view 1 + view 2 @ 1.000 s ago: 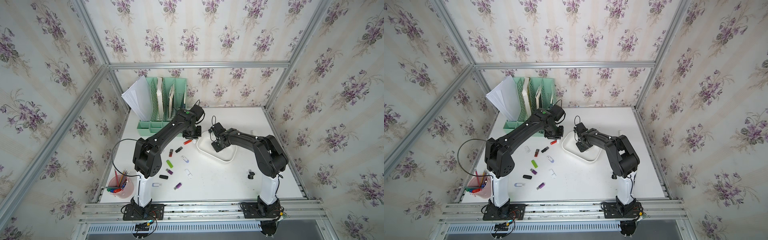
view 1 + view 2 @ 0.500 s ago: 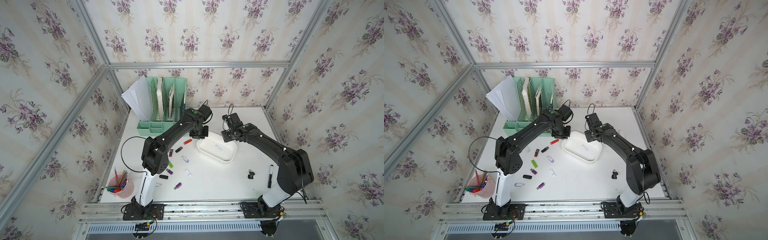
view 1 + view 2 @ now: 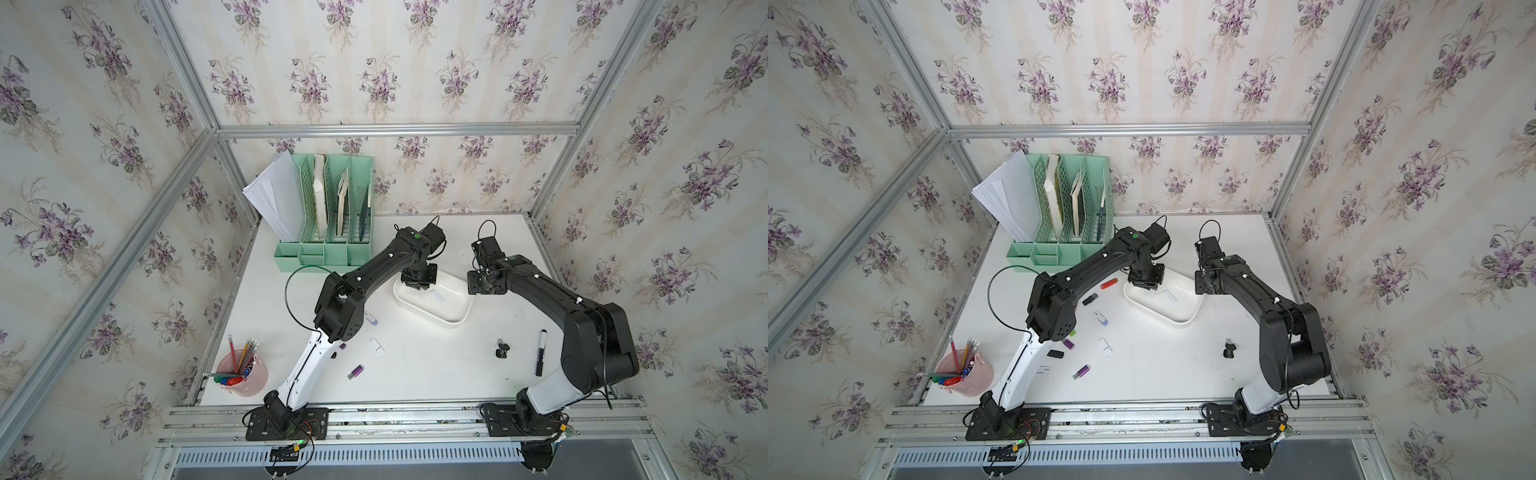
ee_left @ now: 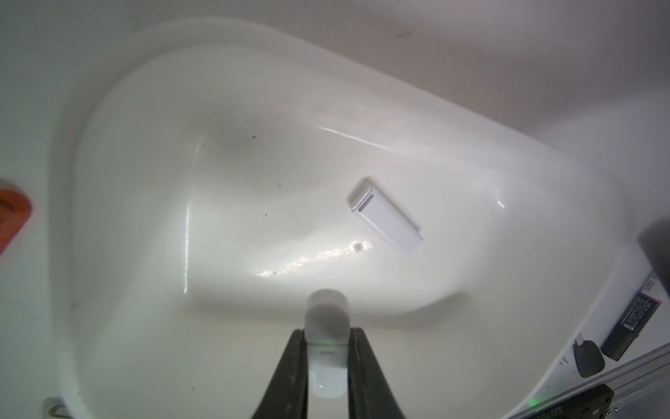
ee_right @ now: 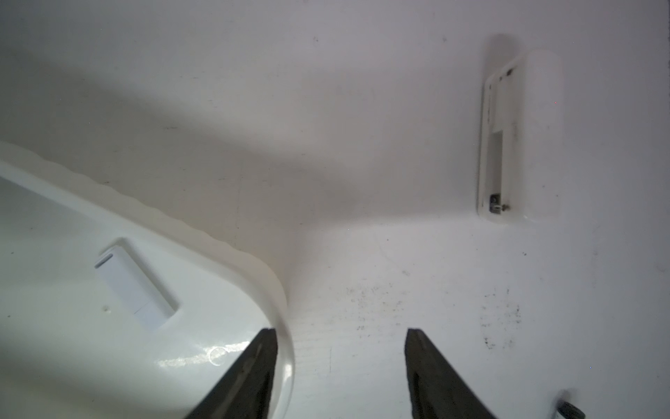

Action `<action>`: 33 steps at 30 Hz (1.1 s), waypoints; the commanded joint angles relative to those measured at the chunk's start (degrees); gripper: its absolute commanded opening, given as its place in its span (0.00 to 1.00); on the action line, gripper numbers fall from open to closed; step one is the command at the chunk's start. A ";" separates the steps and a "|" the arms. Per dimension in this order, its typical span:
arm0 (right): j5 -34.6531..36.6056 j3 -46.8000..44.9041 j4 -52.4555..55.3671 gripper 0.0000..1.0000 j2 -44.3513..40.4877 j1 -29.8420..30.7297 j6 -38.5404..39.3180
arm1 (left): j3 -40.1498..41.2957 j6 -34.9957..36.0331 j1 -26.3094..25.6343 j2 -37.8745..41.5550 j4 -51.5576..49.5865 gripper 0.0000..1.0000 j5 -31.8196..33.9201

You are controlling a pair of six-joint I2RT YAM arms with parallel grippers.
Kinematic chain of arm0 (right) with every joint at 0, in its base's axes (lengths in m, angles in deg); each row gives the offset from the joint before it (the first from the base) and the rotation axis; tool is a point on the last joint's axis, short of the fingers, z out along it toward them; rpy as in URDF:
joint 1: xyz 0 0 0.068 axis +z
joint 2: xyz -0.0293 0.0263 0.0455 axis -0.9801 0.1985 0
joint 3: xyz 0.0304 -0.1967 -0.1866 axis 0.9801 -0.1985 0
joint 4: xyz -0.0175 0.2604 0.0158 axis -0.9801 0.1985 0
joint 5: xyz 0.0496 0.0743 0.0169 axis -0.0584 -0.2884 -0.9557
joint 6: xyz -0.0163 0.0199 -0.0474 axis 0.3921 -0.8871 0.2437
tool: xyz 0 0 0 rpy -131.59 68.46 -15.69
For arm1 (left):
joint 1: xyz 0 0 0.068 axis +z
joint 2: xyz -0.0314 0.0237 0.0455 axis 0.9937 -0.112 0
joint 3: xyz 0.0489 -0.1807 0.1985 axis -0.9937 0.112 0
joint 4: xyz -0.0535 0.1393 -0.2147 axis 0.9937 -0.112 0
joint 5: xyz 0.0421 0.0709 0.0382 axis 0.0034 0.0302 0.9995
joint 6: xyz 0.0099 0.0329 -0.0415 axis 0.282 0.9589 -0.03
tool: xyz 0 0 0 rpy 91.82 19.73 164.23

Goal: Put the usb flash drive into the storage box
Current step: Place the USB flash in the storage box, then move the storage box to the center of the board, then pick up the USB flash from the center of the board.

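The left tool is closed tight on a small white plastic usb flash drive with a cloudy round cap. It holds the drive low inside the shallow white plastic storage box with rounded corners. The drive sticks out past the tips of the tool, close to the box wall nearest the tool. I cannot tell if its end touches the box floor. A flat white flash drive already lies on the box floor, a little way ahead of the left tool and off to one side. The right tool is open and holds nothing. It hangs low beside the box, with one jaw right over the rim and the other over the bare white desk. I think letting go comes next, and some things could go wrong. The drive is smooth and held by its thin sides, so it may stick to one jaw or flip as the jaws part. It is near the wall, so a bounce could send it over the rim and onto the desk. The box looks light, so a bump from the right tool could push it away. A small red flash drive lies just outside the box beside the left tool, and that arm could knock it as it pulls back.
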 commanded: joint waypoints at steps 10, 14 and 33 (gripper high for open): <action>-2.13 -4.39 1.69 0.64 -2.40 -2.48 -3.34 | -4.10 1.35 -0.09 -5.85 0.48 0.14 0.43; -3.15 -6.46 1.33 0.64 -2.95 -2.54 -3.79 | -4.78 1.47 -0.08 -7.00 0.62 0.16 0.74; -10.00 -12.39 -2.18 0.63 -5.93 -1.55 -3.54 | -5.17 2.30 -0.05 -4.42 -0.22 0.53 1.74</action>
